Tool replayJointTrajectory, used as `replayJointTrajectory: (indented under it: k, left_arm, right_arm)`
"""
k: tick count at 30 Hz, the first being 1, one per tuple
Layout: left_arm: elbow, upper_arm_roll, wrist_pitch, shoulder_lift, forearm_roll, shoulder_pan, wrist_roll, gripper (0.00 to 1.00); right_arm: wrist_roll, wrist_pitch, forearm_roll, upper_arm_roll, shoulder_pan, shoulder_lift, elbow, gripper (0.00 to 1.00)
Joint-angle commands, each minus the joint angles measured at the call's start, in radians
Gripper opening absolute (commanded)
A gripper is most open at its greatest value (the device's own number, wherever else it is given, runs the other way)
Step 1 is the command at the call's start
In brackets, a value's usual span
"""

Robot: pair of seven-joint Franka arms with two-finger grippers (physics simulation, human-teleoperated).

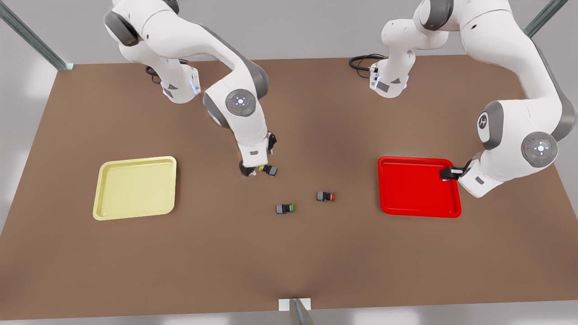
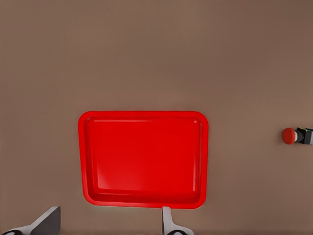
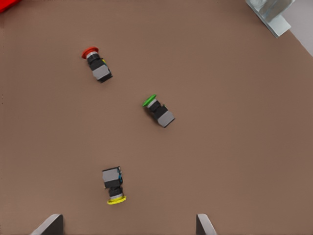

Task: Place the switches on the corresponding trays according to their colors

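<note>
The yellow-capped switch (image 1: 268,170) (image 3: 113,185) lies on its side on the brown table, just beside my right gripper (image 1: 251,170) (image 3: 127,228), which hangs low above it, open and empty. The red-capped switch (image 1: 325,196) (image 3: 97,64) (image 2: 297,135) lies farther toward the front view's right. My left gripper (image 1: 448,174) (image 2: 107,228) hovers open over the right rim of the red tray (image 1: 417,187) (image 2: 144,156), holding nothing. The pale yellow tray (image 1: 135,160) sits at the front view's left. Nothing lies in either tray.
A green-capped switch (image 1: 285,208) (image 3: 159,111) lies between the other two, nearer the table's front edge. Metal frame posts (image 1: 298,311) stand at the front edge and the back corners. Black cables (image 1: 361,61) lie by the arm bases.
</note>
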Motion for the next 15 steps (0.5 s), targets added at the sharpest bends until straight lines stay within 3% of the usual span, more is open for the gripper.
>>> replayJointTrajectory:
  k: [1,5,15]
  left_arm:
    - [0.000,0.001,0.000,0.000,0.000,0.000,0.000,1.00]
    - [0.003,0.008,0.003,0.012,0.000,0.000,0.000,1.00]
    - [0.002,0.008,0.002,0.029,-0.001,0.000,0.000,1.00]
  right_arm:
    - [-0.001,0.009,0.000,0.000,0.007,0.004,0.000,1.00]
    - [-0.159,0.074,-0.005,0.002,0.046,0.073,-0.003,1.00]
    - [-0.050,0.129,-0.012,-0.008,0.113,0.172,-0.029,1.00]
